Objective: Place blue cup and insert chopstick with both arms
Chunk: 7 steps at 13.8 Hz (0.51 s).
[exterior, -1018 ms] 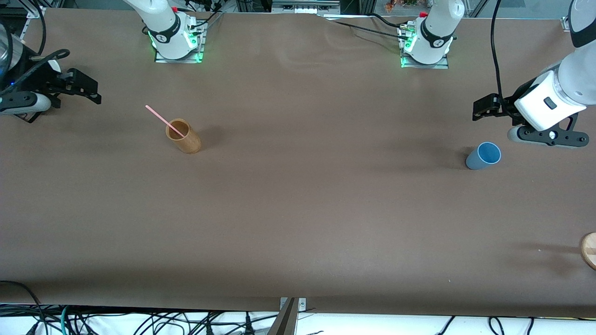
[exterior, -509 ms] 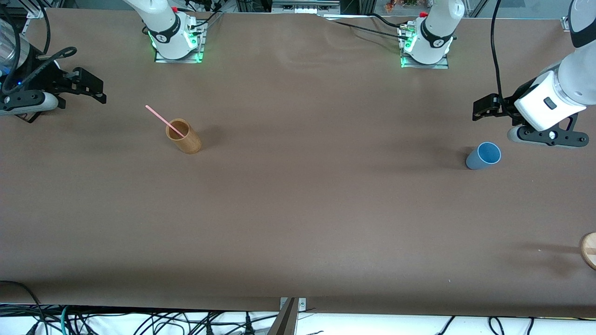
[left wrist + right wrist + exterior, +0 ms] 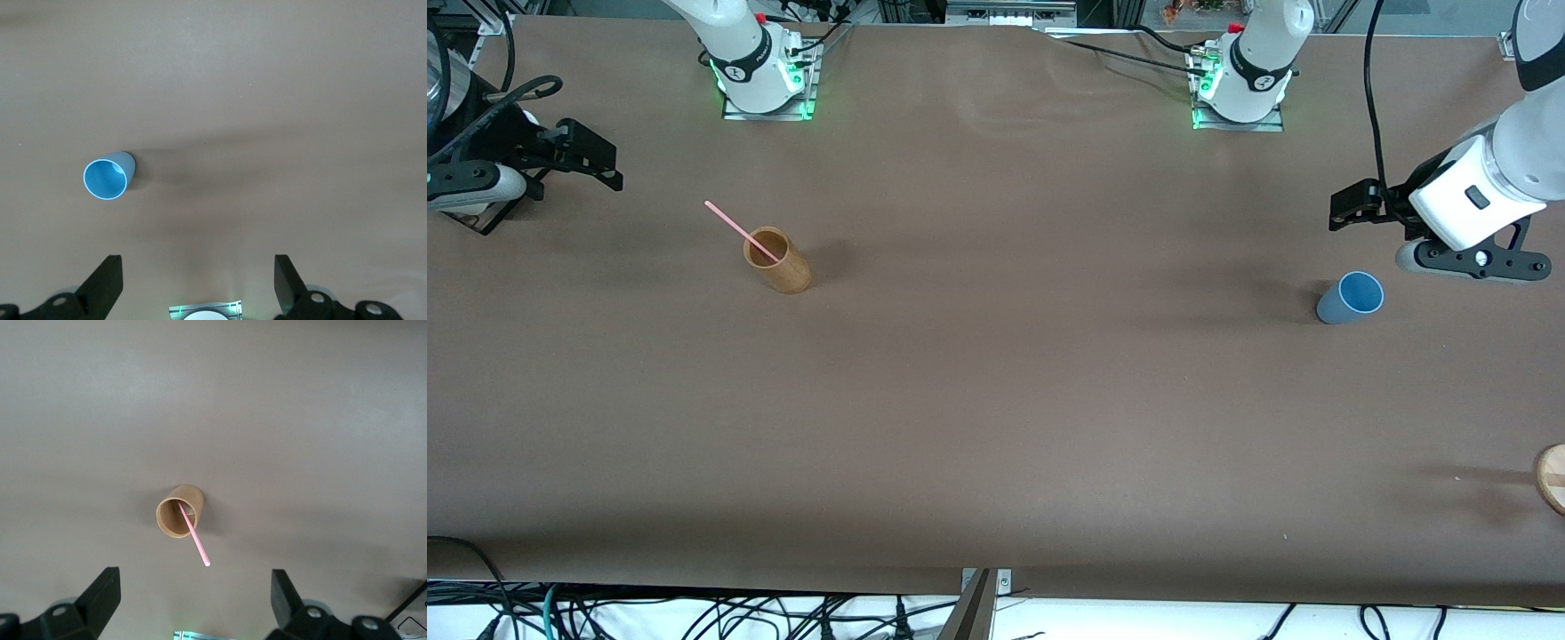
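The blue cup [image 3: 1350, 299] stands upright on the table toward the left arm's end, and shows in the left wrist view [image 3: 105, 179]. The pink chopstick [image 3: 734, 227] leans in a tan wooden cup [image 3: 777, 260] toward the right arm's end. Both show in the right wrist view, the chopstick [image 3: 193, 537] in the wooden cup [image 3: 177, 512]. My left gripper [image 3: 1343, 209] is open and empty over bare table close to the blue cup; it shows in its wrist view [image 3: 197, 280]. My right gripper [image 3: 600, 164] is open and empty over the table's end, apart from the wooden cup; it shows in its wrist view [image 3: 193, 593].
A round wooden disc [image 3: 1552, 477] lies at the table's edge at the left arm's end, nearer the front camera than the blue cup. The two arm bases [image 3: 765, 76] [image 3: 1240, 84] stand along the table's edge farthest from the camera. Cables hang below the near edge.
My right gripper has shifted slightly over its end of the table. The left arm, both cups and the chopstick have not moved.
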{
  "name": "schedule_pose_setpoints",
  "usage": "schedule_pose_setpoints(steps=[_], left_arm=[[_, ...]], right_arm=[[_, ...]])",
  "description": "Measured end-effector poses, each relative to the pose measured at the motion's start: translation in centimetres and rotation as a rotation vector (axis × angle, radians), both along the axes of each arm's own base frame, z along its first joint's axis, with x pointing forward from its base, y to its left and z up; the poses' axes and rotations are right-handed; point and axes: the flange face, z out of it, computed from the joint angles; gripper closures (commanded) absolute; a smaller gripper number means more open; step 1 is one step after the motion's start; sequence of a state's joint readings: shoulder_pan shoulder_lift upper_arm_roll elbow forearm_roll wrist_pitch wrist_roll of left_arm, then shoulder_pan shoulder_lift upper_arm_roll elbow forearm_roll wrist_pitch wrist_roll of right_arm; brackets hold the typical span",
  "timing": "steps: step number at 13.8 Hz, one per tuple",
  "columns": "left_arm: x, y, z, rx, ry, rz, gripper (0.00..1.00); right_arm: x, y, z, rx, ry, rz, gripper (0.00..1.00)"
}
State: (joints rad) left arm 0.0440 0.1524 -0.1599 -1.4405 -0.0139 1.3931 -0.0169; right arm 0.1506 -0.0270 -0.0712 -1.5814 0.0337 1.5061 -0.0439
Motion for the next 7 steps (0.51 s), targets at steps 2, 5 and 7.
schedule_pose_setpoints(steps=[2,5,7], left_arm=[[0.00,0.00,0.00,0.000,0.000,0.000,0.00],[0.00,0.04,0.00,0.000,0.000,0.001,0.00],[0.01,0.08,0.00,0.000,0.000,0.001,0.00]], right_arm=[[-0.01,-0.01,-0.01,0.000,0.001,0.000,0.00],[-0.03,-0.01,-0.03,0.000,0.003,0.001,0.00],[-0.18,-0.01,-0.14,-0.001,0.017,0.002,0.00]])
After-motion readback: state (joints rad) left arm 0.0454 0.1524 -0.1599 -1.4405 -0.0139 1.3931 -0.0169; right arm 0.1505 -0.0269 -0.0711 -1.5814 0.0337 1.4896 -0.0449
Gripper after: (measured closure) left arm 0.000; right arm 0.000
